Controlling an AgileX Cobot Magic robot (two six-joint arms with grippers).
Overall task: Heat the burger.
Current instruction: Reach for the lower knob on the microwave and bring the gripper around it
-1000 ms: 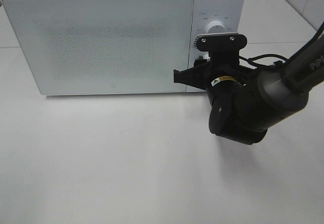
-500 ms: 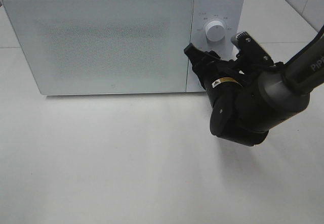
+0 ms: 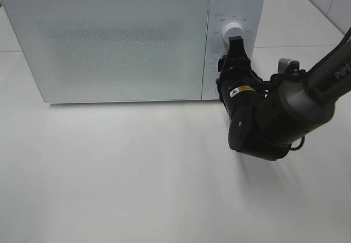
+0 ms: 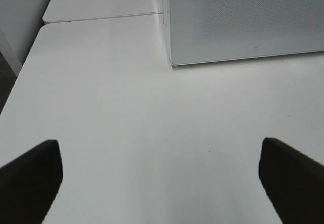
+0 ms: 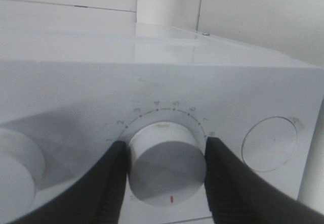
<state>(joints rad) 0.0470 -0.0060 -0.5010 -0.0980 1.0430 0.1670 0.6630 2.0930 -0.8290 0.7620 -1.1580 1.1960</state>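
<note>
The burger shows in no view. A white microwave stands at the back of the table with its door closed. My right gripper reaches the control panel on the microwave's right side, below the upper knob. In the right wrist view its black fingers press both sides of a white numbered dial, so the right gripper is shut on this dial. My left gripper is open over bare table, with nothing between its fingertips.
Beside the gripped dial are a second knob and a round button. The white table spreads out in front of the microwave. The table's left edge shows in the left wrist view.
My right wrist has rolled clockwise by about a quarter turn while staying at the control panel. The left gripper has not changed.
</note>
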